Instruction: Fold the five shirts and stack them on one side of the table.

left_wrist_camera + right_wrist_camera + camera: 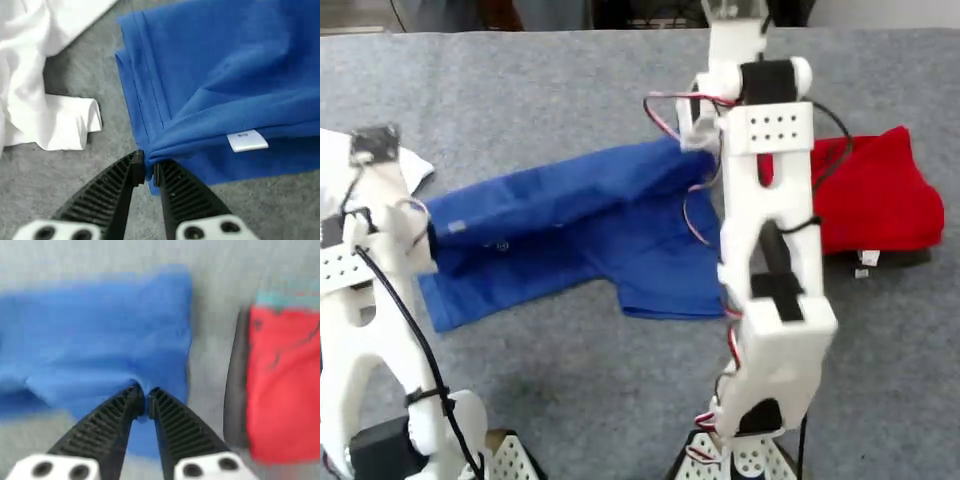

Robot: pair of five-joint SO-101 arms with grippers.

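A blue shirt [580, 230] lies partly folded across the middle of the grey table. My left gripper [149, 167] is shut on the blue shirt's folded edge [165, 135] at its left end, near a small white label [247, 140]. My right gripper [146, 396] is shut on a pinch of the blue shirt [100, 335] at its right end, under the right arm [770, 200]. A folded red shirt [875, 195] rests on a dark folded one [885, 260] at the right side. White shirts [35, 75] lie crumpled at the left edge.
The white shirts [410, 165] sit just behind the left arm [365, 280]. The red shirt [280, 385] lies close beside the right gripper. Bare grey table [570, 100] stretches behind the blue shirt and in front of it.
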